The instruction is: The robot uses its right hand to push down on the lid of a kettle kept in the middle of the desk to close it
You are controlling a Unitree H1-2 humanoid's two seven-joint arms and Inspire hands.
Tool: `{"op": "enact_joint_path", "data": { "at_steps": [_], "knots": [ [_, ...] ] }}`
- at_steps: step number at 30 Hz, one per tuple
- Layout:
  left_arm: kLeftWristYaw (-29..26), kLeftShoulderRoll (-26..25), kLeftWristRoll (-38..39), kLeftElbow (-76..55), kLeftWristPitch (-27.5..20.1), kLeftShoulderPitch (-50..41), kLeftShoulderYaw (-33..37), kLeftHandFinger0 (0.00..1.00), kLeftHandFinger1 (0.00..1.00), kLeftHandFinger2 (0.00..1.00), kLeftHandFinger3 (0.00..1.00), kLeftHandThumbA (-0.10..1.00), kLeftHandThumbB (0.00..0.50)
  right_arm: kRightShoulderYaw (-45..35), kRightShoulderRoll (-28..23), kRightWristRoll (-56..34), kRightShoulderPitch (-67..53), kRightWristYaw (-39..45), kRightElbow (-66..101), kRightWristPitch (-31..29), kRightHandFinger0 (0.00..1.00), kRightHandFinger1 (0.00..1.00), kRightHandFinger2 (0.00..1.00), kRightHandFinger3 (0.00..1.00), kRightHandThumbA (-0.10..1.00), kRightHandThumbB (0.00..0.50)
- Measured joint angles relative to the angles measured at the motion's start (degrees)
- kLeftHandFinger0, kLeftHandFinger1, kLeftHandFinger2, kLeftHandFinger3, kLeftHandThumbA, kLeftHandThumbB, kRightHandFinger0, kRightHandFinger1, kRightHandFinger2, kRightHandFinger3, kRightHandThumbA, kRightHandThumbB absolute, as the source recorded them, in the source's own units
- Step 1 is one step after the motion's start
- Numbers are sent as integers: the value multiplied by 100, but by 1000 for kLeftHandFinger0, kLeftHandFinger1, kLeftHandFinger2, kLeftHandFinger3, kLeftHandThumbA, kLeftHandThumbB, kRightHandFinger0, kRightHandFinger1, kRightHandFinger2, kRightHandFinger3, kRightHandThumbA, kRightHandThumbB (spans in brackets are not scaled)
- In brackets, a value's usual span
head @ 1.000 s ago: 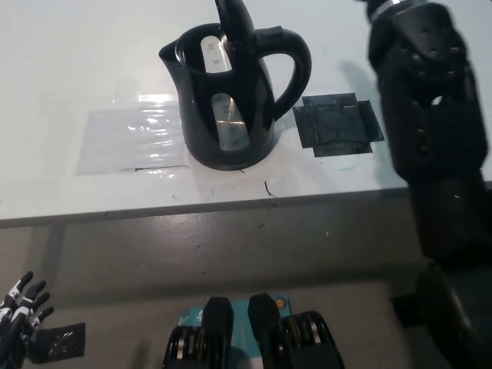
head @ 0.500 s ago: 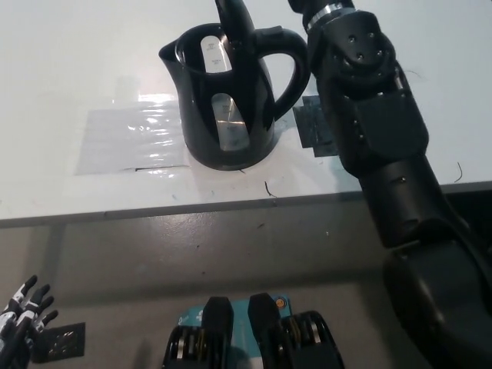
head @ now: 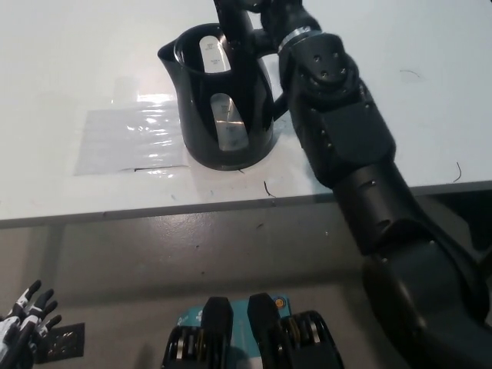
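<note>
The kettle (head: 223,108) stands on the desk (head: 92,61), near its near edge, its lid (head: 233,27) upright at its handle side. A taped sheet (head: 131,138) lies left of it. The right arm (head: 346,146) reaches in from near right, crossing the kettle's right side. The left hand (head: 23,334) sits near left, below the desk.

No readable text, kettle (head: 223,100) water-gauge markings too blurred to read, no labels legible elsewhere

The black right arm (head: 346,146) stretches up the frame while the white left hand (head: 21,327) rests low, fingers apart.
</note>
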State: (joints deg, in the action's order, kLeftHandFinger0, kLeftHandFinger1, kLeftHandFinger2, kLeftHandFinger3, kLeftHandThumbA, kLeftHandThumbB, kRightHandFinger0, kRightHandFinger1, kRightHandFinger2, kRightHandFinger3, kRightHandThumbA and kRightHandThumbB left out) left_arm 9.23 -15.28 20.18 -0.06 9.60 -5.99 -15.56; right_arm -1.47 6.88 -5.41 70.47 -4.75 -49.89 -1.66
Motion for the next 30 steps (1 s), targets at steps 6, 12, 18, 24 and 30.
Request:
{"op": "enact_joint_path", "data": {
  "at_steps": [6,12,18,24,30],
  "knots": [
    [59,4,-1,-1,-1,1,28,1000,1000,1000,1000,612,83,-43,198,3,38,-52,-475,-271,1000,1000,1000,1000,665,73],
    [67,79,-9,0,-2,-6,88,1000,1000,1000,1000,591,91,-18,271,48,112,-133,-749,-450,1000,1000,1000,1000,656,71],
    [106,88,-18,0,-1,-7,185,1000,1000,1000,1000,610,97,-122,372,5,111,-160,-927,-601,1000,1000,1000,1000,579,62],
    [109,131,-32,8,-3,-11,275,1000,1000,1000,1000,592,92,-139,579,2,117,-237,-1248,-835,1000,1000,1000,1000,567,63],
    [109,229,-50,-4,3,-44,389,1000,1000,1000,1000,574,86,-165,637,5,319,-304,-1818,-1176,1000,1000,1000,1000,570,48]
  ]
}}
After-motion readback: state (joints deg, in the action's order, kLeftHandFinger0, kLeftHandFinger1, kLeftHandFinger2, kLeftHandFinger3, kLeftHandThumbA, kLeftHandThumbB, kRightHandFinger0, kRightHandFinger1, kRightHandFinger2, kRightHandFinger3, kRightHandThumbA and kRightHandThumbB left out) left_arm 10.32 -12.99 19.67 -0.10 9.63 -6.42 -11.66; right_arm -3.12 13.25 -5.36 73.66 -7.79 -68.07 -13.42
